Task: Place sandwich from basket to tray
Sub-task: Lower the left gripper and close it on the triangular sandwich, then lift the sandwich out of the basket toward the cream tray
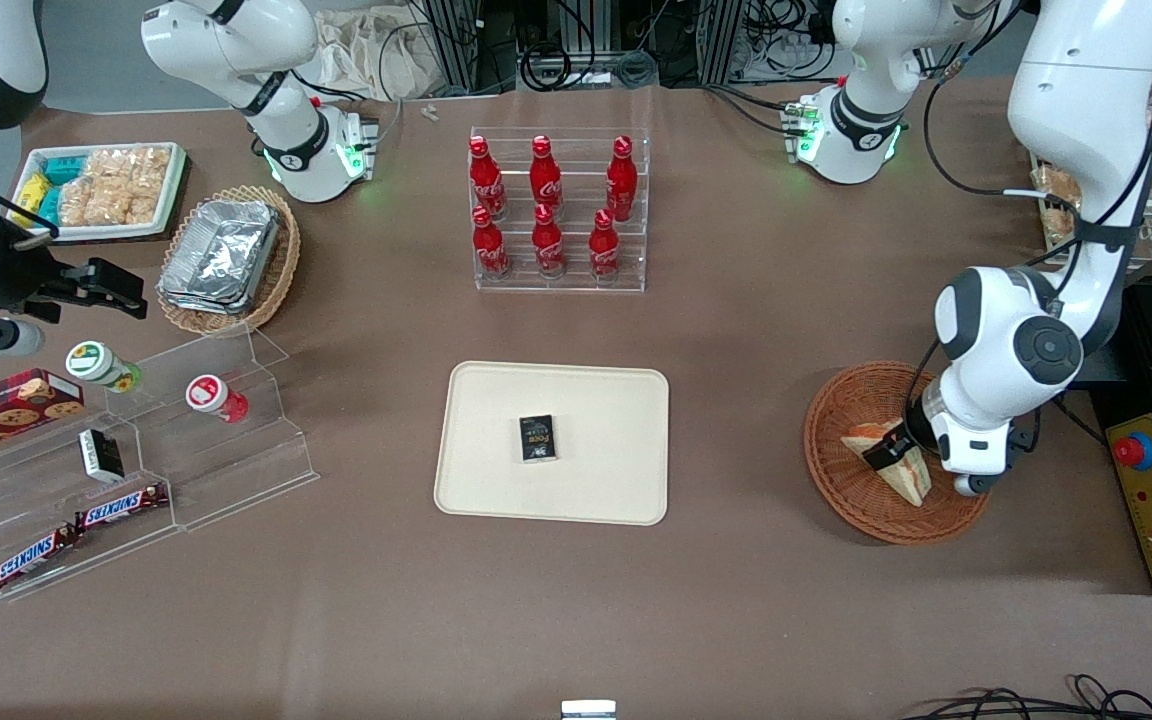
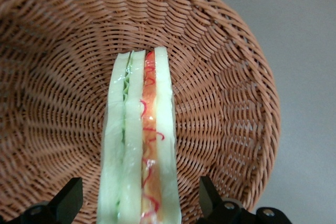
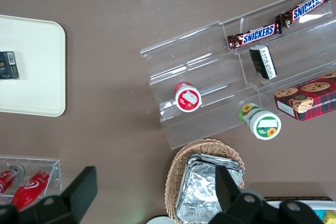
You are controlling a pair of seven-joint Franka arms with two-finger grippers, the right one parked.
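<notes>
The sandwich (image 1: pixel 904 476) lies on its side in the reddish-brown wicker basket (image 1: pixel 836 480), toward the working arm's end of the table. In the left wrist view its white bread, green and orange-red layers (image 2: pixel 142 145) run along the basket floor (image 2: pixel 226 103). My left gripper (image 1: pixel 891 455) is above the basket and open. Its two black fingers (image 2: pixel 68 200) are still higher than the sandwich, one toward each side. The cream tray (image 1: pixel 496 440) lies at the table's middle with a small black packet (image 1: pixel 538 438) on it.
A clear rack of red cola bottles (image 1: pixel 558 215) stands farther from the front camera than the tray. A tan basket of foil containers (image 1: pixel 226 255) and clear acrylic steps with snacks (image 1: pixel 186 440) lie toward the parked arm's end. A yellow control box (image 1: pixel 1151 490) sits beside the basket.
</notes>
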